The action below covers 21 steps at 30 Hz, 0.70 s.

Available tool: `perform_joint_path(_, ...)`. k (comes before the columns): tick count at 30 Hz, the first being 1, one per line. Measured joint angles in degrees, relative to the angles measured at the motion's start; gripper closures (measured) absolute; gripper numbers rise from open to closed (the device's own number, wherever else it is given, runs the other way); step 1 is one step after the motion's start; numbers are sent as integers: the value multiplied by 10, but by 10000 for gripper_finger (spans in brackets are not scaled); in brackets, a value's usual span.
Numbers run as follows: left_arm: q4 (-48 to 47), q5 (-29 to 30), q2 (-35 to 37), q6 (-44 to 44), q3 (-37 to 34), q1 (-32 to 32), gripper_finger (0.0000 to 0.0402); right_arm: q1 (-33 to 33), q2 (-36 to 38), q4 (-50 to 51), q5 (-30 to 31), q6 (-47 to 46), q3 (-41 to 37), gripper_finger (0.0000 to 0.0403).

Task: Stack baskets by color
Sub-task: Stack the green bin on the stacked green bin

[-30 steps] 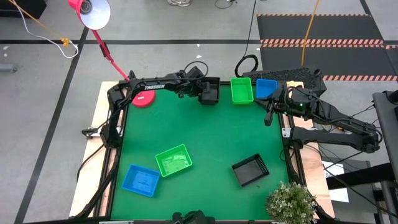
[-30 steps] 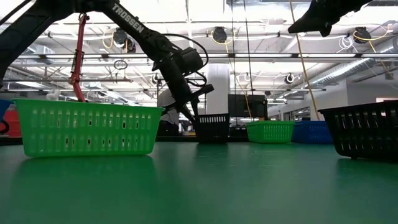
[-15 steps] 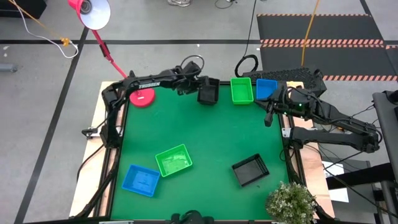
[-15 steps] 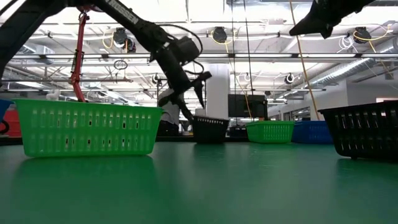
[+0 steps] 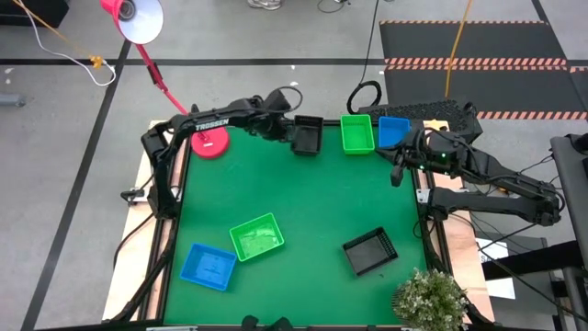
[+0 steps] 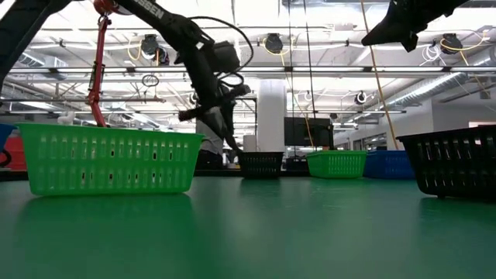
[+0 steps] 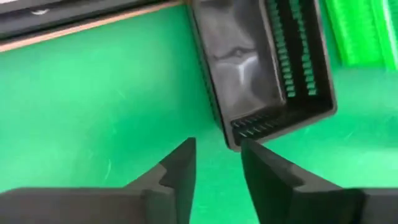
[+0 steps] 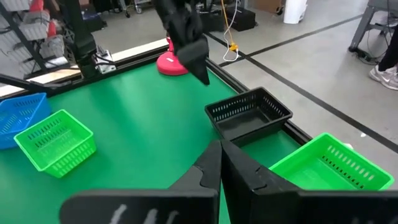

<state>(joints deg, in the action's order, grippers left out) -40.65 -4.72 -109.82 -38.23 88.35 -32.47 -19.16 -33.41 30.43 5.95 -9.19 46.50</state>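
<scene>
Hovering at the far edge of the table, the left gripper (image 5: 280, 130) hangs just beside a black basket (image 5: 307, 135), on the side toward the pink lamp base (image 5: 210, 144). From the left wrist view its fingers (image 7: 180, 171) stand a little apart with bare green mat between them, nothing held, and the near corner of that black basket (image 7: 261, 62) sits just past the tips. Whether a fingertip brushes the rim is hard to say from here; it looks apart.

Beyond the basket from the gripper, a green basket (image 5: 357, 133) stands along the same edge, and a blue basket (image 5: 393, 130) sits right beside that one. From the low view the black basket (image 6: 260, 163) rests flat on the mat, with the gripper (image 6: 225, 124) above and beside it.

Well away from the gripper, toward the near side, a second green basket (image 5: 255, 236) lies tilted, a second blue basket (image 5: 209, 266) just beside it, and a second black basket (image 5: 369, 251) sits apart from those two.

The right gripper (image 5: 398, 170) waits at the table's right edge near the blue basket, fingers (image 8: 208, 168) pressed together and empty.
</scene>
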Motion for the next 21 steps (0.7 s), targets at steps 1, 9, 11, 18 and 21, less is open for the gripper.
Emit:
perform_joint_path(1, 1, -1, -4, 14, -2, 4, 286, 0, 0, -1, 0, -4, 0, 403)
perform_joint_path(9, 33, 35, -57, -16, -3, 26, 349, 0, 2, -1, 0, -22, 0, 403)
perform_joint_path(11, 54, 32, -64, -30, -3, 27, 358, 0, 4, -1, -1, -23, 0, 403)
perform_joint_path(18, 105, 42, -65, -56, -3, 29, 366, 0, 12, -1, -4, -24, 0, 403)
perform_joint_path(21, 118, 46, -65, -53, -3, 29, 366, 0, 14, -1, -4, -23, 0, 403)
